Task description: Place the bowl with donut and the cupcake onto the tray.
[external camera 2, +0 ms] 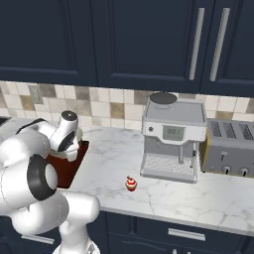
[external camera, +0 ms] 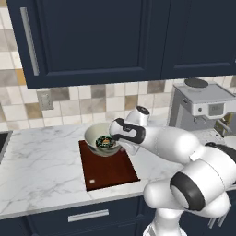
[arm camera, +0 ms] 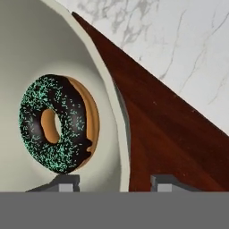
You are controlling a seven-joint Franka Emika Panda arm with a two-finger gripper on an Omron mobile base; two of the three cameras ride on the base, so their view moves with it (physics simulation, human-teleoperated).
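The pale grey-green bowl (external camera: 93,134) sits on the far end of the dark reddish-brown tray (external camera: 112,171), with the chocolate-iced sprinkled donut (external camera: 105,141) inside it. My gripper (external camera: 120,144) is at the bowl's right rim. In the hand view the gripper (arm camera: 115,181) is open and straddles the rim: one fingertip is inside the bowl (arm camera: 27,53) near the donut (arm camera: 53,123), the other over the tray (arm camera: 170,134). The tiny red-wrapped cupcake (external camera 2: 131,184) stands alone on the marble counter, right of the tray (external camera 2: 64,171) and in front of the coffee machine.
A grey coffee machine (external camera 2: 173,136) stands against the backsplash right of the tray, with a toaster (external camera 2: 230,146) beyond it. Dark cabinets hang over the counter (external camera: 41,156). A dark edge, perhaps a stove (external camera: 2,143), is at far left.
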